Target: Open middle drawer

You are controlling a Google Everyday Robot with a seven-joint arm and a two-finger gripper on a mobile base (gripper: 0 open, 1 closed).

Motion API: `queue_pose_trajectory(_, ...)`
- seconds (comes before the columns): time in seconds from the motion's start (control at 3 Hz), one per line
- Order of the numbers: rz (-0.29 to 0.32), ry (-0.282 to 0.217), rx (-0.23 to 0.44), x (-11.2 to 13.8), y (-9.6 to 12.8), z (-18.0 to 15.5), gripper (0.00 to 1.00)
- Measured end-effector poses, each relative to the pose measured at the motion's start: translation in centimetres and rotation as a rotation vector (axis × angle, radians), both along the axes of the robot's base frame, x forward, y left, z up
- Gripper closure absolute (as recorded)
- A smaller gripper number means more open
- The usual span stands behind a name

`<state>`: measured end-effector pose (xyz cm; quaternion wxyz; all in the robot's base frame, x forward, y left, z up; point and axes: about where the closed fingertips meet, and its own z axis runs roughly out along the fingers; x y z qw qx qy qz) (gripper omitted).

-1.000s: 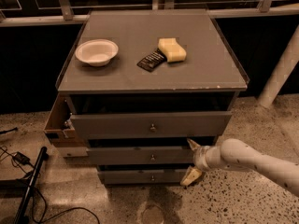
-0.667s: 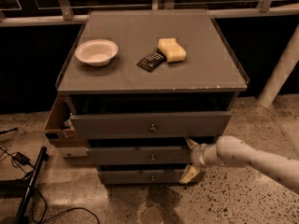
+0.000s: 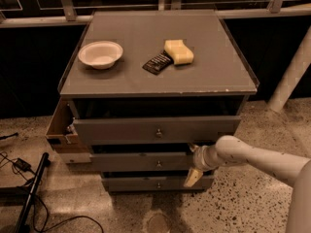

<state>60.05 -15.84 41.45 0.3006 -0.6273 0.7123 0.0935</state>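
The middle drawer [image 3: 131, 161] is a long grey front with a small round knob [image 3: 158, 163], under the pulled-out top drawer [image 3: 146, 129] and above the narrow bottom drawer [image 3: 146, 183]. It stands slightly forward of the bottom front. My gripper [image 3: 192, 163] is at the right end of the middle drawer front, to the right of the knob. It is open, with one fingertip [image 3: 193, 147] at the front's upper edge and the other, pale fingertip [image 3: 191, 179] below it. The white arm [image 3: 257, 159] comes in from the lower right.
A cardboard box stands at the left of the cabinet. On the grey cabinet top [image 3: 204, 72] lie a white bowl [image 3: 100, 54], a yellow sponge [image 3: 178, 51] and a dark packet [image 3: 157, 62]. Cables and a black pole [image 3: 31, 191] lie on the floor at the left. A white post [image 3: 291, 72] stands at the right.
My gripper has shifted slightly to the left along the middle drawer front. The drawers and the things on top have not visibly moved.
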Motion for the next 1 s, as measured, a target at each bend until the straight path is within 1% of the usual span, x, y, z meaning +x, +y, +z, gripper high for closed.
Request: queue_pose_trajectory(1.0, 0.005, 0.071, -0.018, -0.4, -0.8, -1.6, 0.00)
